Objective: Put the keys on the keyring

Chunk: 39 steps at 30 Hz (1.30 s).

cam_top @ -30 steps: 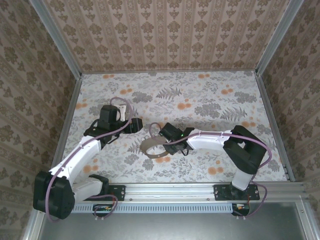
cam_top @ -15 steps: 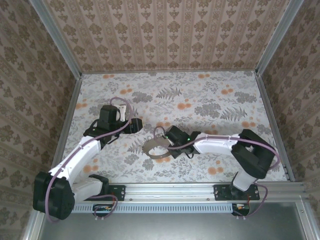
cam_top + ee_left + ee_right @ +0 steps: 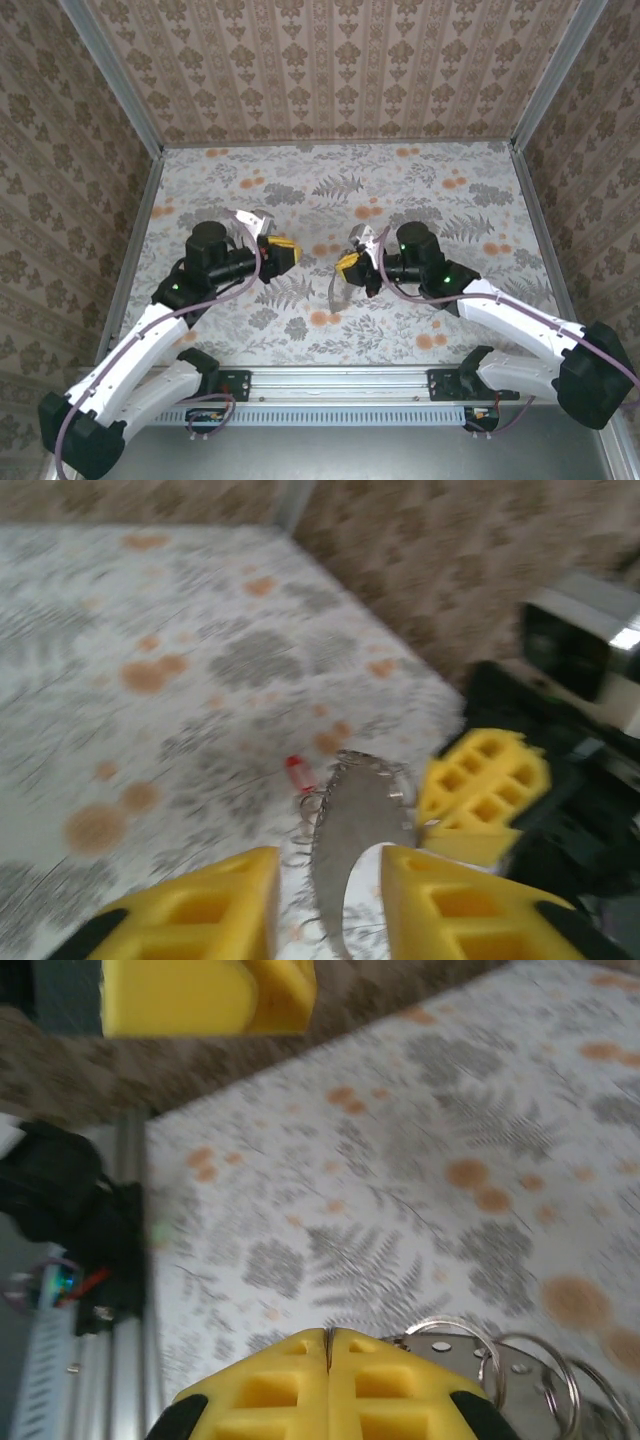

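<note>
- Fingers of the left gripper [image 3: 283, 255] and the right gripper [image 3: 352, 266] point at each other in the top view, tips near but apart. The keyring [image 3: 338, 288] hangs on edge just below the right tips, above the flowered table [image 3: 450, 200].
- In the left wrist view, the left gripper [image 3: 325, 905] has its yellow fingers [image 3: 205, 910] apart. The keyring [image 3: 355, 820] stands edge-on just beyond their gap, its far side against the right gripper [image 3: 440, 820]. The keys [image 3: 297, 772], red tag showing, sit just left of the band beside small wire loops [image 3: 310, 825]. The blur hides whether they touch it.
- In the right wrist view, the right gripper [image 3: 328, 1360] has its fingers pressed together. They are probably pinching the thin band of the keyring [image 3: 445, 1345], which shows just right of the tips.
</note>
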Each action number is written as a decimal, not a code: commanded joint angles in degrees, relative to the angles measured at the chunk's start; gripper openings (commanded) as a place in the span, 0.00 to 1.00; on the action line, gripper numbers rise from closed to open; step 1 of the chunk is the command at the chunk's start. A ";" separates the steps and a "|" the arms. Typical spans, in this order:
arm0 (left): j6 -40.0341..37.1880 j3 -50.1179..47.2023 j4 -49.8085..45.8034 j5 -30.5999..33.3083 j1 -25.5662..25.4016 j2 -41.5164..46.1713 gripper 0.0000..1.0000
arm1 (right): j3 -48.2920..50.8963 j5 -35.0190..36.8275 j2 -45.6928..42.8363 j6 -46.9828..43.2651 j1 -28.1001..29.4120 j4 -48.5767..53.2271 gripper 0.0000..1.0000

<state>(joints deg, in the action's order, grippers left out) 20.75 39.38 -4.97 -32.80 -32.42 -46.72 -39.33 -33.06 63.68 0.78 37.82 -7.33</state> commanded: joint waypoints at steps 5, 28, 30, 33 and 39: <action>-1.66 1.12 7.04 -10.30 -3.35 -1.41 0.24 | -4.41 -22.11 1.90 10.57 -1.35 -19.85 0.00; -1.44 1.38 10.58 -17.71 -6.28 2.90 0.15 | -1.81 -23.81 3.47 21.22 -2.14 -34.48 0.00; -1.89 1.78 10.58 -18.11 -6.59 2.58 0.14 | -1.55 -23.89 3.47 22.10 -2.14 -35.54 0.00; -2.29 2.41 11.21 -18.28 -7.50 2.04 0.14 | -1.53 -23.89 3.23 22.21 -2.13 -35.31 0.00; -3.92 3.82 11.43 -17.92 -9.40 0.25 0.13 | -1.54 -23.89 3.02 22.43 -2.05 -35.03 0.00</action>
<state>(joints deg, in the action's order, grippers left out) 19.11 40.77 4.40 -49.39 -41.04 -46.13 -41.41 -55.99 67.42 22.35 35.92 -39.70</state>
